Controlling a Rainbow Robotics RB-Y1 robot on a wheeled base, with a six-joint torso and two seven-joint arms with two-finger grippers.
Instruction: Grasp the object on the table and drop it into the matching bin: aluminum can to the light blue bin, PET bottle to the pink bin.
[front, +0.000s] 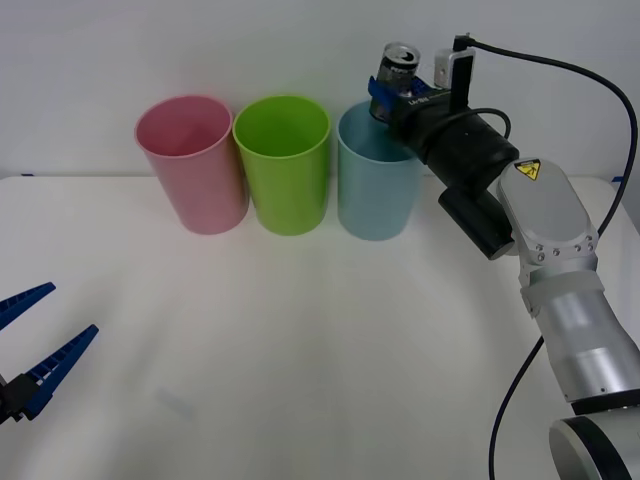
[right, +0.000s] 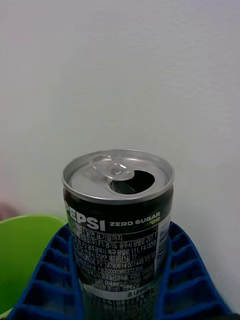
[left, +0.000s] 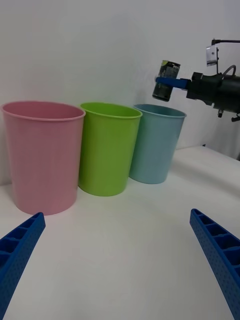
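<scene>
The right gripper (front: 392, 88) clamped the can (front: 397, 66) over the blue bin's (front: 376, 190) far rim; releasing there risked a miss.

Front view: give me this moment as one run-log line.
right gripper: shut on Pepsi can, above light blue bin | left gripper: open, idle over table | can not yet dropped

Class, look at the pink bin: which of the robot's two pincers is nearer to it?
Left, though the margin looks small. The left pincer hangs open over the table's left side; the right pincer holds the can above the light blue bin, beyond the pink bin.
</scene>
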